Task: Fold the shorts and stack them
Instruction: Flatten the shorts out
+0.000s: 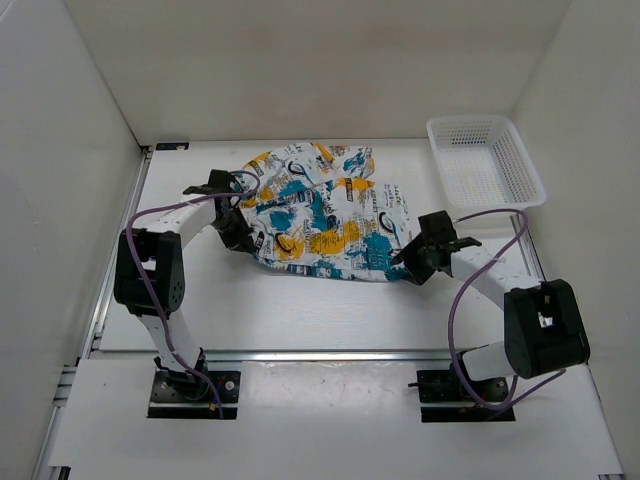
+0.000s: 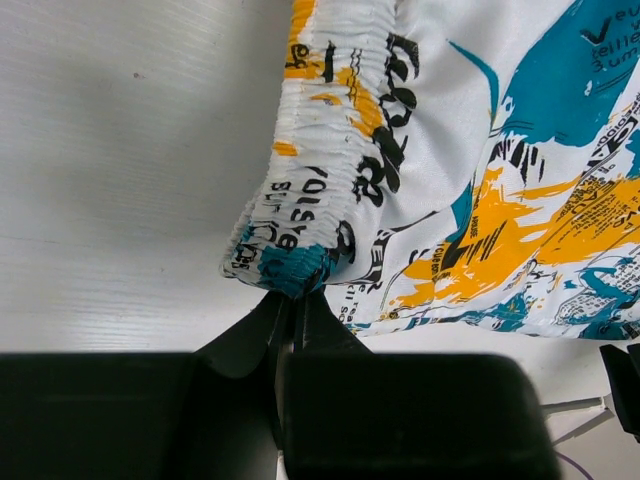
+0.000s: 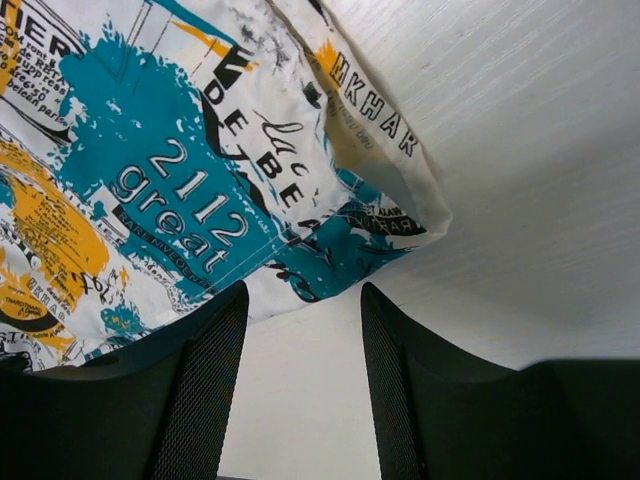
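Note:
The shorts [image 1: 322, 215], white with teal, yellow-orange and black print, lie spread in the middle of the table. My left gripper [image 1: 237, 236] is at their left edge, shut on the teal corner of the elastic waistband [image 2: 295, 272]. My right gripper [image 1: 412, 262] is at their lower right corner, open and empty; in the right wrist view the fingers [image 3: 205, 365] stand apart just short of the leg hem [image 3: 350, 245], with bare table between them.
A white plastic mesh basket [image 1: 485, 160] stands at the back right. White walls enclose the table on the left, back and right. The table's metal front rail [image 1: 320, 354] runs in front of the arm bases.

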`<action>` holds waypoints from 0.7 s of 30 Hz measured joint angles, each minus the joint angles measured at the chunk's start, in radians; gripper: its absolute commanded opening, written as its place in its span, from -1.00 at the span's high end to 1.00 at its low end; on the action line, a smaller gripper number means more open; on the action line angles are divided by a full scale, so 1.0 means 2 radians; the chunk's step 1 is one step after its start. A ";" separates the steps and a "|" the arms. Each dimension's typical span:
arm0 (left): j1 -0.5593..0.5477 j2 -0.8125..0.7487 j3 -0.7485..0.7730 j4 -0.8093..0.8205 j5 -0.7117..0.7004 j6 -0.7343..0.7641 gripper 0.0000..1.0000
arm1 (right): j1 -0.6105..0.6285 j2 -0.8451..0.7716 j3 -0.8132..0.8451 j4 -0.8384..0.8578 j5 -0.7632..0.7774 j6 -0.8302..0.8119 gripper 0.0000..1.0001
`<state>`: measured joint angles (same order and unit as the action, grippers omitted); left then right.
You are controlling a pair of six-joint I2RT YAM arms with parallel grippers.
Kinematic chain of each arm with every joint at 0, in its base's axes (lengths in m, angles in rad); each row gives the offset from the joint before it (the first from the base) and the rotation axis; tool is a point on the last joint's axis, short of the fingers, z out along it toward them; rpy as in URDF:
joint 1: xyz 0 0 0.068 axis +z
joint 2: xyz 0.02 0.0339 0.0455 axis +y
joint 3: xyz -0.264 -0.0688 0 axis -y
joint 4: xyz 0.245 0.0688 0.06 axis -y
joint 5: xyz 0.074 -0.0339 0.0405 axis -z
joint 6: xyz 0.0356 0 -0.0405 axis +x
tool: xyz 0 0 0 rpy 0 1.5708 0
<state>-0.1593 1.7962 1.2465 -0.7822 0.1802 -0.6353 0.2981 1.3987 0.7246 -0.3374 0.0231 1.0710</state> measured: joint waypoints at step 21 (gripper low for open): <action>0.008 0.000 0.006 -0.003 -0.004 0.002 0.79 | 0.001 0.117 0.068 -0.008 -0.007 0.028 1.00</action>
<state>-0.1436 1.7958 1.2579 -0.7887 0.1722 -0.6312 0.2996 1.6321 0.8612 -0.3531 0.0082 1.1263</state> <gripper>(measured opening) 0.136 0.029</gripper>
